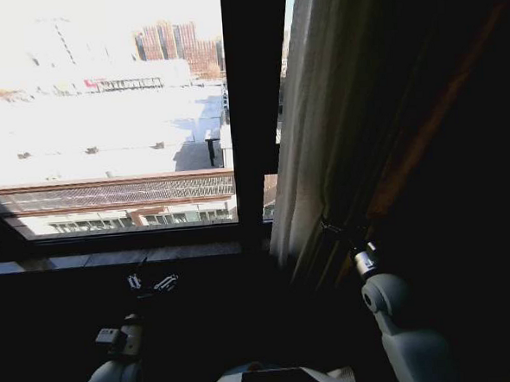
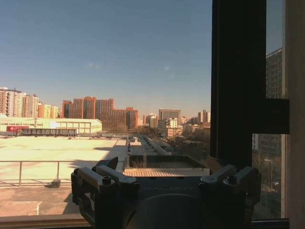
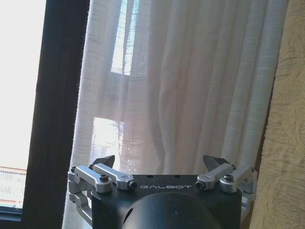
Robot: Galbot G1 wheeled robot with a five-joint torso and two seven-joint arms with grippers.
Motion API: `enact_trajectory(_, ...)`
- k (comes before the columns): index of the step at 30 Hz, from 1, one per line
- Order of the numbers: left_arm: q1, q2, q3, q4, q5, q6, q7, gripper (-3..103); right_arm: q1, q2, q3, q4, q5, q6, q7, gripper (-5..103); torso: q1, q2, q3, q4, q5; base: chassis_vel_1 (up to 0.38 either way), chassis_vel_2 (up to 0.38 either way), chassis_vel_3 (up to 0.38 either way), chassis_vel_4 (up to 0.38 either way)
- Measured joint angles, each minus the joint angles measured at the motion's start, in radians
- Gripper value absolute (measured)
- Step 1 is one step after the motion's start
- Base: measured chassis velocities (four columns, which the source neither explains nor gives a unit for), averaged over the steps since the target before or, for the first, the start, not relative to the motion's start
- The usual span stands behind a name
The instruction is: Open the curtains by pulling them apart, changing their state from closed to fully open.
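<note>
Curtains (image 1: 320,126): sheer white pleated fabric, gathered on the robot's right side of the window, hanging from the top of the head view down to the sill level. Their inner edge runs just beside the dark window frame bar (image 1: 254,104), with a narrow strip of glass showing between bar and fabric. In the right wrist view the curtains (image 3: 181,86) hang directly ahead of the gripper, pleats vertical, bordered by the dark bar on one side and a beige textured wall (image 3: 281,143) on the other.

Right gripper (image 1: 335,231): raised at the lower edge of the gathered fabric, fingers spread wide with nothing between them; whether the tips touch the cloth cannot be told.

Left gripper (image 1: 152,282): held low below the window sill (image 1: 111,243), fingers apart and empty, facing uncovered glass.

Open room: the large left pane (image 1: 102,105) stands uncovered, rooftops and buildings visible through it.
</note>
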State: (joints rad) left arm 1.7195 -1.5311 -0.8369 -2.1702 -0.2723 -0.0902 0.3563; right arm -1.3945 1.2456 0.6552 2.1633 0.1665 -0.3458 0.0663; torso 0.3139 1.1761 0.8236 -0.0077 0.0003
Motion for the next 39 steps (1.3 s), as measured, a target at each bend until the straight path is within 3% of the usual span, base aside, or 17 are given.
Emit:
enact_trajectory(12,0.009,0.002,-0.007,-0.008,-0.001,-0.001,0.000,100,0.004,0.001,-0.001,-0.002,-0.001,0.004,0.000,100,0.000,0.000,0.000,0.0002,-0.0003,0.242,0.247,-0.239,-0.239)
enact_trajectory(39,0.013,-0.005,-0.003,-0.009,0.003,-0.003,0.001,100,-0.001,0.003,-0.004,0.003,-0.005,0.008,-0.001,100,0.000,0.000,0.000,0.0000,-0.0002,0.348,0.352,-0.357,-0.344)
